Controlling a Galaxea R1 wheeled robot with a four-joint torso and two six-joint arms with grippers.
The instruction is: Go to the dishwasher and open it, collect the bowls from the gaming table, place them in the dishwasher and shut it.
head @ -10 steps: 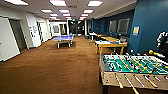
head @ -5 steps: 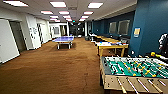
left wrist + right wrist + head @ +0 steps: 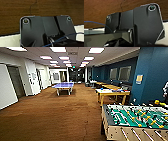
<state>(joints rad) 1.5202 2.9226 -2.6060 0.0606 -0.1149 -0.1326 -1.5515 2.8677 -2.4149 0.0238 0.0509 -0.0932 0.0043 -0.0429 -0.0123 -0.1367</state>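
Down at the wrists, both claws hang over brown carpet (image 3: 15, 13), and I can't tell if they are wide or narrow bc dark robot parts hide them.

Out past them, the whole head view has slid vs. a sec ago: the football table (image 3: 136, 120) at near right now looks bigger and closer. So the cam moved, i.e. the robot is rolling on down the room. None of the things moved.

The gaming table (image 3: 112, 93), cream top w/ wood legs, stands mid-right by the blue wall (image 3: 150, 74). It looks nearer now, good for the bowl job. Small bits of colour sit on top, maybe bowls, too blurry to say. A blue ping-pong table (image 3: 63, 85) sits far left.

Writing: a pale sign (image 3: 139, 78) is on the blue wall, but no words can be read.
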